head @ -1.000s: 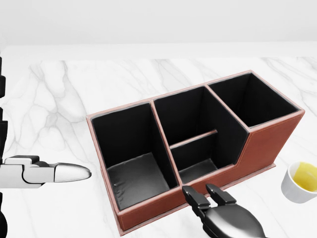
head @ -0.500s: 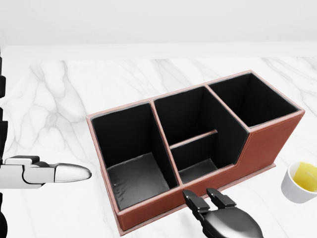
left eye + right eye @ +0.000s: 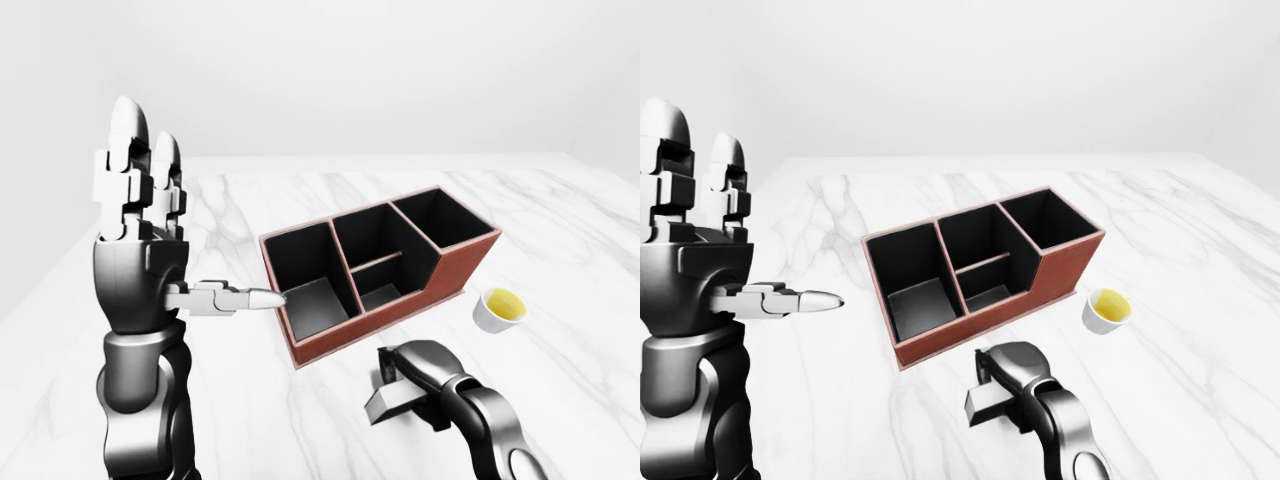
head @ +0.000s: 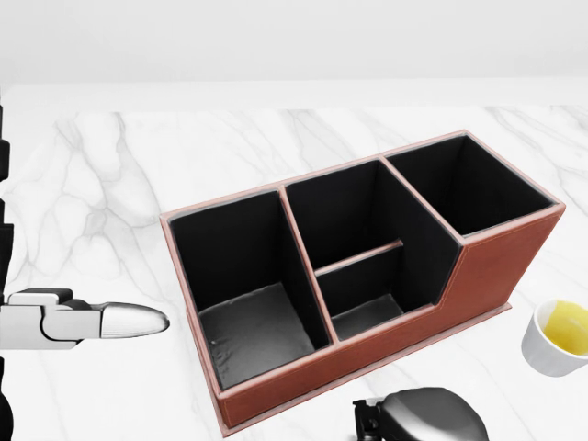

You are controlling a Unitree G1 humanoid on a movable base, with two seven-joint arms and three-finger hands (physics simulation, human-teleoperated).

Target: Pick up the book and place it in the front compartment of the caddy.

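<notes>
The left hand (image 3: 140, 235) is seen at the left of the left-eye view, held up above the white marble surface (image 3: 230, 400). Its two long fingers (image 3: 128, 160) are stretched straight up and its thumb is pointed to the right, toward the caddy. Nothing is held in it and it is wide open.

One brown caddy (image 3: 400, 300) is set on the surface, near the middle of the view. Four black compartments are counted in it: a big one at the left end, two small ones in the middle, and a tall one at the right end. All four are seen bare inside.

Below the caddy, the right hand (image 3: 415, 385) is laid low on the surface. Its fingers are curled down around a small dark flat thing, most likely the book (image 3: 385, 405), which sticks out at the hand's left. How tightly it is gripped cannot be told. The book is kept apart from the caddy, just below its long brown wall.

One small white cup (image 3: 499, 309) with yellow inside is placed at the right, near the caddy's right end.
</notes>
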